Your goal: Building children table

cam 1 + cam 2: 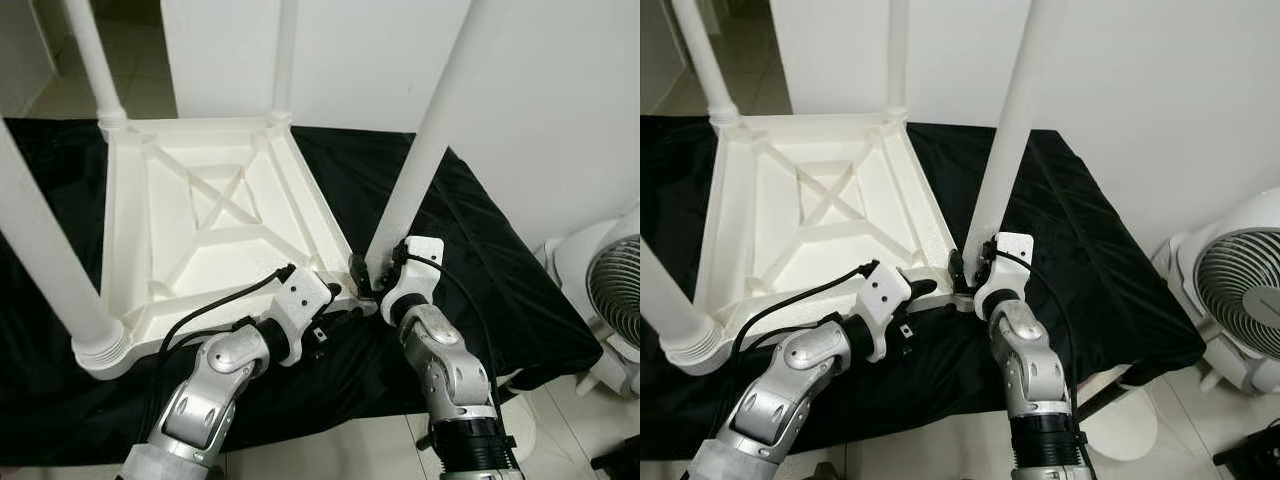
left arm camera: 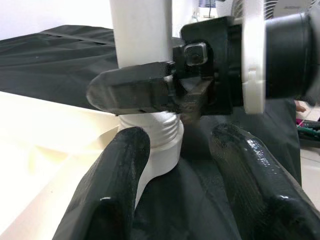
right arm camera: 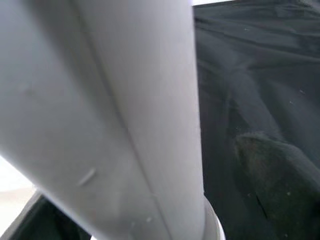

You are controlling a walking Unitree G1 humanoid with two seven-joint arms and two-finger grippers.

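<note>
While the white tabletop lies upside down on the black cloth, its ribbed underside facing up, four white legs rise from its corners, and the one that matters is the near-right leg, standing at the corner closest to both arms. Its long axis runs up and away from the corner socket, leaning slightly toward the robot's right in the head views, so any turning has to go around that near-vertical line. The right gripper is at the very foot of this leg, just above the threaded collar; in the left wrist view one black finger lies flat across the front of the leg, and the jaws look open around it, not gripping the leg itself. The left gripper sits just beside the same corner, low against the table's rim, its jaws spread apart and holding nothing, the collar showing between and beyond its two fingers. Of the two arms the right is the one on the leg; the left is close enough to steady the corner. My reading is that the leg is being screwed into its socket, with the thread still partly exposed
</note>
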